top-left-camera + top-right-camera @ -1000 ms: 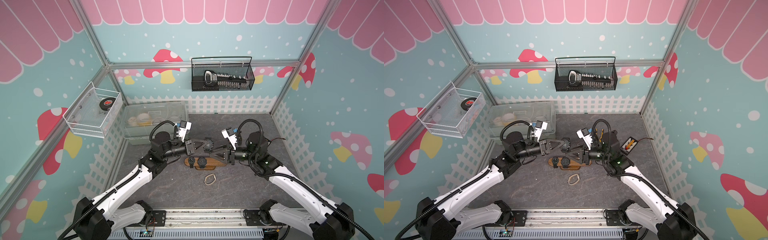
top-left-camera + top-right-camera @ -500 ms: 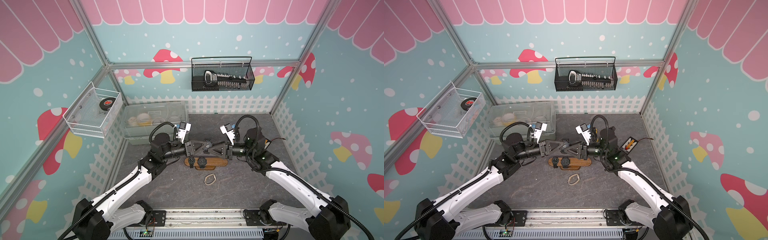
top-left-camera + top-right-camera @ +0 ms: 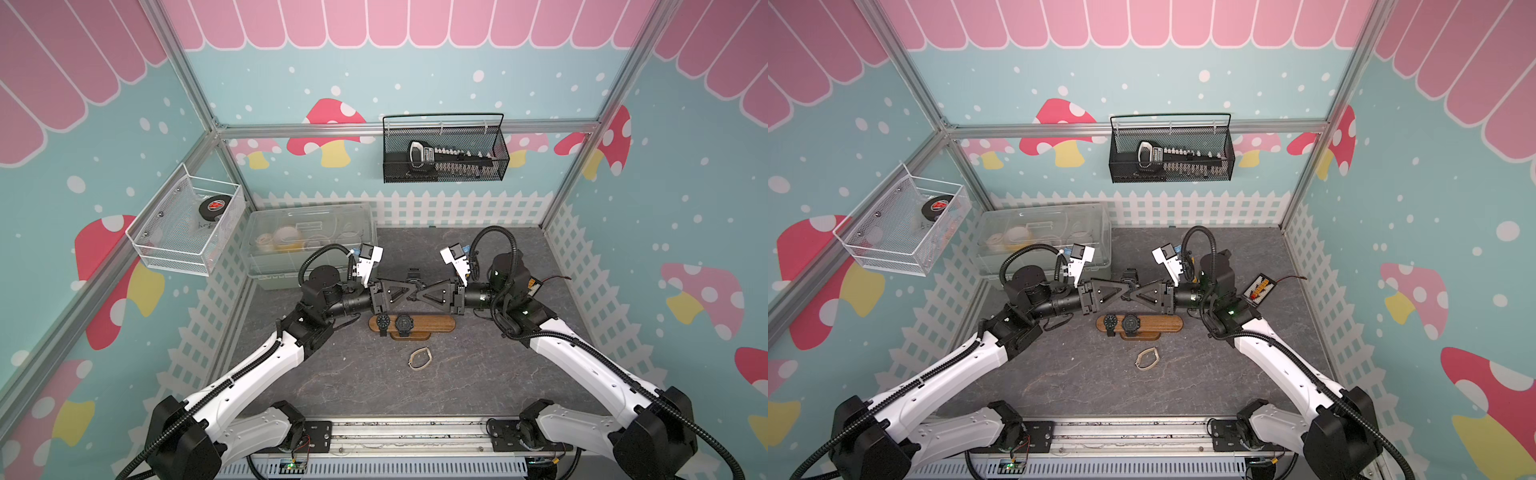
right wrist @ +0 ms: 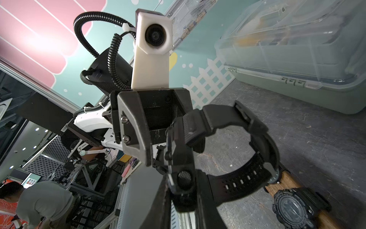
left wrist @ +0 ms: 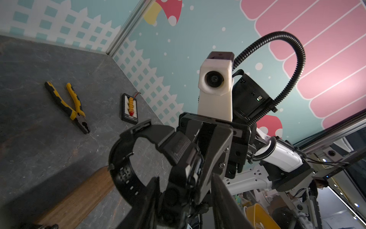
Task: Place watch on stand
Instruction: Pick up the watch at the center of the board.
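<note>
Black and chunky, the watch (image 3: 414,275) you were placing hung in the air near the wooden stand (image 3: 432,323), clear of it, between your two grippers, which stood tip to tip over the grey surface (image 3: 353,382). Your right gripper (image 3: 420,291) had its jaws clenched on the watch case, and the buckled strap looped out to one side. Your left gripper (image 3: 406,291) had its jaws spread, one on either side of the case; you could not tell whether they touched it.

On the stand, a smaller dark watch (image 3: 383,321) and a bulkier dark watch (image 3: 403,322) sat side by side at its left end. A tan strap loop (image 3: 419,358) lay on the surface in front of the stand, apart from it. Yellow-handled pliers (image 5: 67,107) and a black connector board (image 5: 129,107) with yellow and red plugs lay towards the right wall. A puck (image 3: 211,205) in the white mesh basket (image 3: 166,249) carried a red logo, its lettering too small to read. The dials were just as illegible.
</note>
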Robot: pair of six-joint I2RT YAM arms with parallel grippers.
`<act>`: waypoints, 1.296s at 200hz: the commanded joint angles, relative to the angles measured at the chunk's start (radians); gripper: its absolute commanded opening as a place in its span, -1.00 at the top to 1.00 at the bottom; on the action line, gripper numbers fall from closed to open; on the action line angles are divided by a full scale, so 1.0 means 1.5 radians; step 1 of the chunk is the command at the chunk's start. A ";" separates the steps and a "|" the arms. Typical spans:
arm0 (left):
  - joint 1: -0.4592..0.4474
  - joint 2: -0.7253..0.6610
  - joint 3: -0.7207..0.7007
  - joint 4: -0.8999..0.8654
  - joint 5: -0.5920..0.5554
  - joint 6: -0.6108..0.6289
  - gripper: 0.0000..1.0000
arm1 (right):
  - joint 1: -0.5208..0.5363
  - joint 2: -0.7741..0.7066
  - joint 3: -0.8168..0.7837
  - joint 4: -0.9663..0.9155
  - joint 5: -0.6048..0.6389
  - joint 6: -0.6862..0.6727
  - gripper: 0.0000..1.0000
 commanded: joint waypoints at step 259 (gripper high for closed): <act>0.158 0.027 -0.106 -0.255 -0.043 0.049 0.00 | -0.244 -0.045 -0.155 -0.346 0.068 -0.161 1.00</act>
